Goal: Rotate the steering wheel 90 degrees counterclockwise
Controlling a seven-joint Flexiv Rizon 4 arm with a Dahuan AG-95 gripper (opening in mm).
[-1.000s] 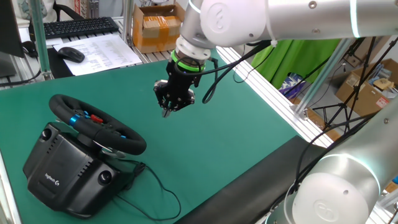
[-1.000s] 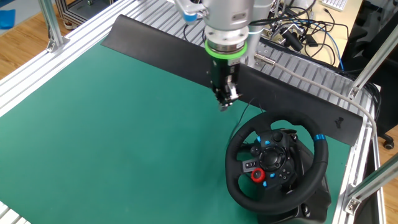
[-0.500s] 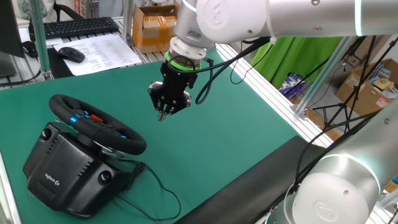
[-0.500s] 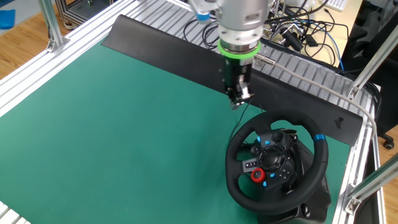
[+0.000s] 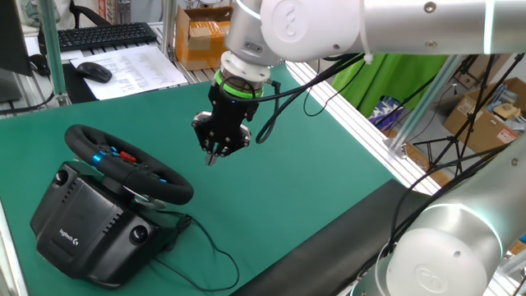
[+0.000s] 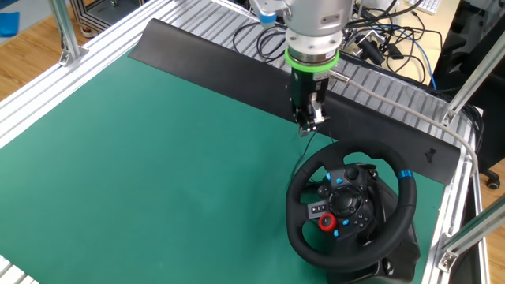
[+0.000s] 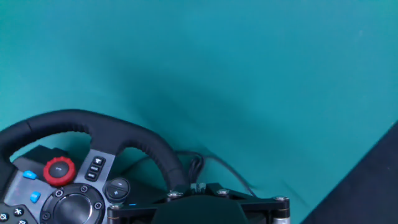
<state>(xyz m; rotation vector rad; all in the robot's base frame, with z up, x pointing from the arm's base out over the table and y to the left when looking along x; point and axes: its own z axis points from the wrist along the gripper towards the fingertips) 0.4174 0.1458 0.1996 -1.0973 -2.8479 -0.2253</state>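
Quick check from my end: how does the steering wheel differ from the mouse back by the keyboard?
The wheel is a large open ring with blue and red buttons, tilted on a boxy base; the mouse is a small solid oval with no colour showing. The wheel sits on the green mat; the mouse lies flat on printed paper beyond it. The wheel is nearer the gripper. Both are black and untouched.

A green mat covers the tabletop point(image 5: 312, 164), framed by ribbed aluminium rails point(image 6: 102, 55). At 11 o'clock in one fixed view, a side desk holds a black keyboard point(image 5: 103, 34), a mouse point(image 5: 94, 71) and printed sheets point(image 5: 136, 66). Cardboard boxes point(image 5: 205, 33) sit at 12 o'clock, green cloth point(image 5: 386, 78) at 2 o'clock. In the other fixed view, tangled cables point(image 6: 387, 43) lie at 1 o'clock, wooden floor point(image 6: 24, 39) at 10 o'clock.
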